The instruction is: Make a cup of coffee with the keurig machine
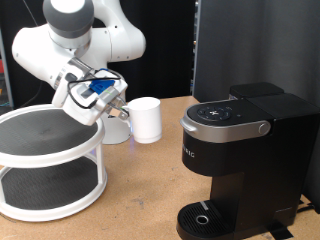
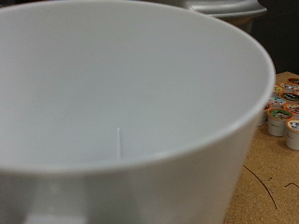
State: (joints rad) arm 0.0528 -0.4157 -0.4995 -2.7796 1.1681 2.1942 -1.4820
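Gripper (image 1: 118,112) sits at the side of the cup (image 1: 146,119), at the handle side, and seems to carry the cup clear of the wooden table (image 1: 140,185); the fingers themselves are hidden between hand and mug in the exterior view, and the wrist view shows none of them, so I cannot tell whether they are closed on the handle or only next to it. From the hand's camera the cup (image 2: 121,93) fills nearly the whole picture, its white inside looks empty and dry.

As a judgement, the task is early. The cup is not under the spout: the round drip tray (image 1: 205,218) of the keurig machine (image 1: 245,150) stands bare, well apart from the gripper, on the far side of the cup from it. The machine's lid with its silver-grey handle (image 1: 232,128) is down, and whether a pod is inside cannot be seen. No coffee shows anywhere. Left, as far as can be judged: placing the cup, loading, brewing.

Counted: one arm, one cup, one machine, one white two-tier round rack (image 1: 48,160) just beside the gripper on the side away from the cup. Beyond the cup's rim in the wrist view lies a cluster of coffee pods (image 2: 283,112); at least four show, the rest cut off by the frame.
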